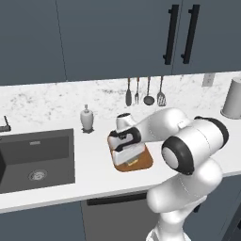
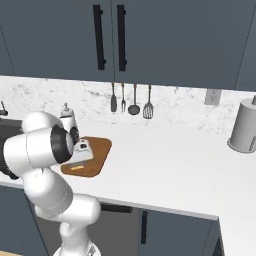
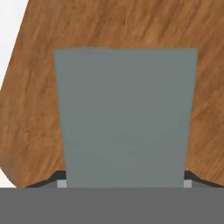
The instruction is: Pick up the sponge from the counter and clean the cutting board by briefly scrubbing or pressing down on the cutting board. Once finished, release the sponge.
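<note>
White counter [image 1: 94, 181] holds one cutting board [image 1: 144, 162]; claw [image 1: 128, 157] seemingly grips one sponge [image 3: 126, 118] on it.

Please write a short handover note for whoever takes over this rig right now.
Gripper: shut on the sponge, low over the cutting board.
Sponge: its grey face shows between the fingers in the hand view; its yellow side sits at board level in the right base view.
Cutting board: on the counter, right of the sink.
Done: sponge picked up and brought to the board.
Left: press or scrub briefly, then release the sponge.
</note>
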You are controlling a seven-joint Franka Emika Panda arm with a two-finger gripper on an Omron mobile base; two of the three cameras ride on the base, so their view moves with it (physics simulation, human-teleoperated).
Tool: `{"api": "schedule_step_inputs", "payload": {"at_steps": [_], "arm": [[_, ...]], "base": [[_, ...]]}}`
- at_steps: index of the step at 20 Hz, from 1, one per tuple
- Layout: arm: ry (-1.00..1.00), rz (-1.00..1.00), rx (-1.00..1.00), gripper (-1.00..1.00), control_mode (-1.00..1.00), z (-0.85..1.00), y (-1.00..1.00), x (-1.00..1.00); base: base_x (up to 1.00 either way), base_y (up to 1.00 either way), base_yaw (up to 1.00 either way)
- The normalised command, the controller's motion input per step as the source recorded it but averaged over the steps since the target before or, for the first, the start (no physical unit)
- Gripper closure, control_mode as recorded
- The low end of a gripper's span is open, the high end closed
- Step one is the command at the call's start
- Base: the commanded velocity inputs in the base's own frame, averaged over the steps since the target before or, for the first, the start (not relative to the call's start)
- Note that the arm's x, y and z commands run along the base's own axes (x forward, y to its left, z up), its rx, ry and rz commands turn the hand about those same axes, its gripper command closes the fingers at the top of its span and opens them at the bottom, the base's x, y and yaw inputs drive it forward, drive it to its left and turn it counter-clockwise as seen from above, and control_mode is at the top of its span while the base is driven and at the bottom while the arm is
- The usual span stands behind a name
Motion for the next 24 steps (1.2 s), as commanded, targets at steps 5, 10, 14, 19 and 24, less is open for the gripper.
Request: {"api": "schedule_step_inputs", "payload": {"at_steps": [5,10,14,19,24], "arm": [[0.08,0.05,-0.09,1.00,-1.00,-0.72,0.07,-0.02],[0.05,0.04,-0.09,1.00,-1.00,-0.62,0.18,0.00],[0.00,0.00,0.00,1.00,-1.00,0.05,0.67,-0.11],[0.00,0.00,-0.06,1.00,-1.00,-0.51,0.04,-0.04],[-0.03,0.00,-0.07,1.00,-1.00,-0.48,0.01,0.07]], "base": [[0.00,0.00,0.00],[0.00,0.00,0.00],[0.00,0.00,0.00],[0.00,0.00,0.00],[0.00,0.00,0.00]]}}
